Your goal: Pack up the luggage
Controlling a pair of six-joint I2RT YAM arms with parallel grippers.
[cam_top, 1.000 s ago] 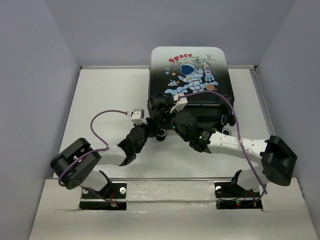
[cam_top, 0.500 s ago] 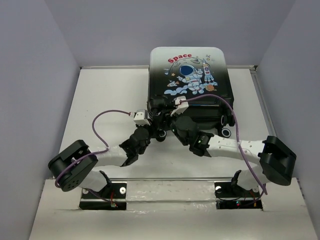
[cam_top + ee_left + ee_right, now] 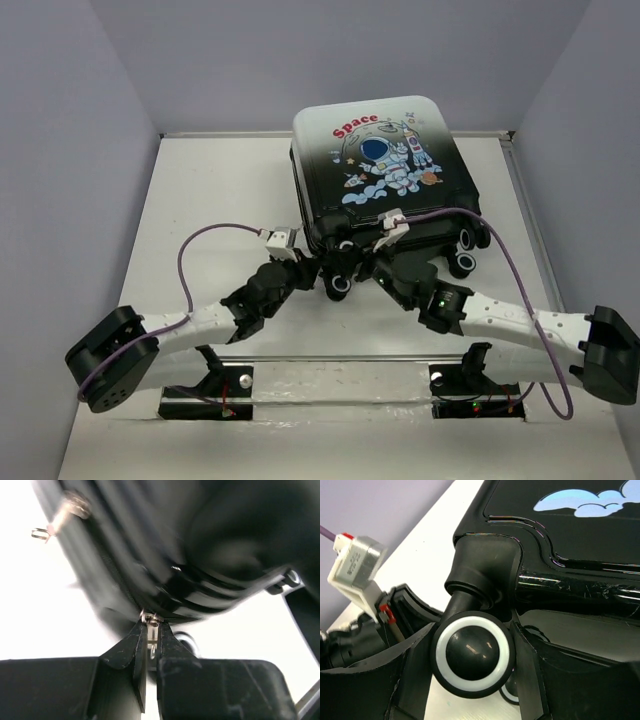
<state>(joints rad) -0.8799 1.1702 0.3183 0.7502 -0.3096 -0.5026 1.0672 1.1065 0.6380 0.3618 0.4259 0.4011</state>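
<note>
Luggage [image 3: 385, 170] sits at the far centre of the white surface [image 3: 220, 190], its top end close to the far edge. It is closed, with the astronaut and red "Space" print facing up, and skewed so its sides don't run parallel to the surface edges. The wheel end faces the near edge, where both arms meet it. Two more casters [image 3: 463, 265] show at the near-right corner of the case.

Left pincer [image 3: 151, 630]: jaws pinched nearly together on a small metal zipper pull [image 3: 150, 618]. The pull hangs from the zip seam at the case's near-left corner, and the fingertips [image 3: 137, 642] meet right under the seam. A second zipper pull [image 3: 62, 515] sticks out further along the same seam, with nothing touching it. The left wrist view is blurred, so shell detail is unclear.

Right pincer [image 3: 473, 630]: jaws part-way apart and clamped on a black wheel [image 3: 472, 655] with a white ring, one finger on each side of it. The wheel's black bracket [image 3: 487, 567] runs up into the glossy corner of the shell. Just beside it, on the left of the right wrist view, are the left arm's wrist and its silver connector block [image 3: 355, 562].

Purple cables [image 3: 215, 232] loop along both arms.
</note>
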